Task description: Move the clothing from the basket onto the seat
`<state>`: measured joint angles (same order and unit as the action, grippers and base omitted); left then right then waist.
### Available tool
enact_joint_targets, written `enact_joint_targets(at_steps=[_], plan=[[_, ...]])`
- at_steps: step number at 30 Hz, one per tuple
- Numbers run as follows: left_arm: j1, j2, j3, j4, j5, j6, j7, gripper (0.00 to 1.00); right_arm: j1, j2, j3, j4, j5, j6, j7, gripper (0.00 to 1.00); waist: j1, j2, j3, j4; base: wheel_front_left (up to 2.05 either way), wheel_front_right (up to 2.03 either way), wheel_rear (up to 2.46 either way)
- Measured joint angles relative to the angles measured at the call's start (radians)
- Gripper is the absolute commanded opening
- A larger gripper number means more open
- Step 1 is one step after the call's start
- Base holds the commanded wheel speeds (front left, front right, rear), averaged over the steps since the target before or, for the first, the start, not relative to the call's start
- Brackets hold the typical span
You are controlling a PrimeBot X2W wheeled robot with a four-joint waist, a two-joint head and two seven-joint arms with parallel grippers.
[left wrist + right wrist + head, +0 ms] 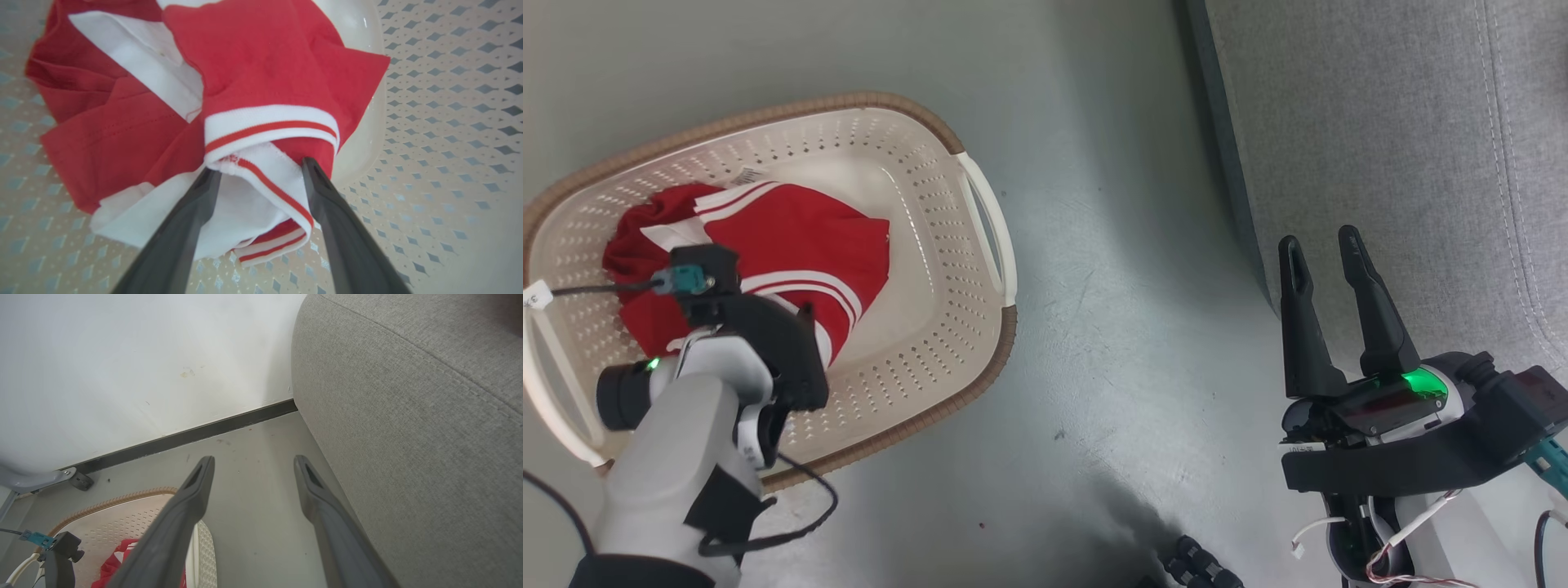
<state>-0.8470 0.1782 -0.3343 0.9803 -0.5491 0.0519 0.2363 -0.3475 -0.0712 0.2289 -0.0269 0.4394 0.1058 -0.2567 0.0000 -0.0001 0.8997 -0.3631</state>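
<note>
Smooth grey-green floor (1111,286) stretches across the room, and on it, off to the robot's left, sits an oval cream-white plastic laundry basket (931,327) with perforated walls, a brown rim band and loop handles at its ends. Bright red fabric clothing (800,237) with white panels and thin red-and-white striped trim lies bunched inside the basket, toward the end farther from the sofa, so the basket's pale bottom shows bare on the nearer side. The left gripper (261,169) reaches down into the basket over the heap. Its two long dark fingers (179,237) stand apart, one on each side of a folded white edge with striped trim, and that fold lies in the gap between them. From above, the arm's pale forearm (670,441) and dark wrist cover the near part of the heap. To the robot's right stands a large sofa upholstered in grey woven fabric (1380,122) with stitched seams, well apart from the basket with bare floor between. The right gripper (1321,242) hovers just beside the sofa's front face, its fingers (1303,327) spread with only air between them, pointing toward a white wall (122,355) and its dark skirting strip (196,435). A green light (1421,382) glows on that wrist.
</note>
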Motion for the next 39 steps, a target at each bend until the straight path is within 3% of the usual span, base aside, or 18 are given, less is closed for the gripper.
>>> enact_joint_targets(at_steps=[11, 13, 14, 28, 39], plan=[[-0.037, -0.008, -0.026, 0.036, 0.005, -0.04, 0.018, 0.98, 0.005, 0.008, 0.008, 0.001, -0.003, 0.005, 0.0, 1.0, 0.0, 0.0001, 0.024, -0.024, 0.0, 0.0, 0.0], [-0.039, -0.013, -0.028, 0.041, 0.005, -0.045, 0.017, 0.23, 0.009, 0.008, 0.005, 0.001, -0.008, 0.006, 0.0, 1.0, -0.0001, 0.0, 0.025, -0.025, 0.0, 0.0, 0.0], [-0.043, -0.014, -0.027, 0.042, 0.005, -0.047, 0.017, 0.0, 0.009, 0.008, 0.003, 0.001, -0.008, 0.006, 0.0, 1.0, -0.0001, 0.0, 0.025, -0.025, 0.0, 0.0, 0.0], [-0.071, -0.045, -0.04, 0.07, 0.004, -0.112, -0.035, 0.0, -0.015, 0.012, -0.027, 0.018, -0.009, 0.009, 0.0, 1.0, -0.0001, 0.0001, -0.004, -0.002, 0.0, 0.0, 0.0], [-0.036, -0.063, -0.087, 0.062, 0.014, -0.167, -0.151, 0.0, -0.038, 0.009, -0.058, 0.064, -0.013, 0.013, 0.0, 1.0, 0.0, 0.0001, -0.086, 0.039, 0.0, 0.0, 0.0]])
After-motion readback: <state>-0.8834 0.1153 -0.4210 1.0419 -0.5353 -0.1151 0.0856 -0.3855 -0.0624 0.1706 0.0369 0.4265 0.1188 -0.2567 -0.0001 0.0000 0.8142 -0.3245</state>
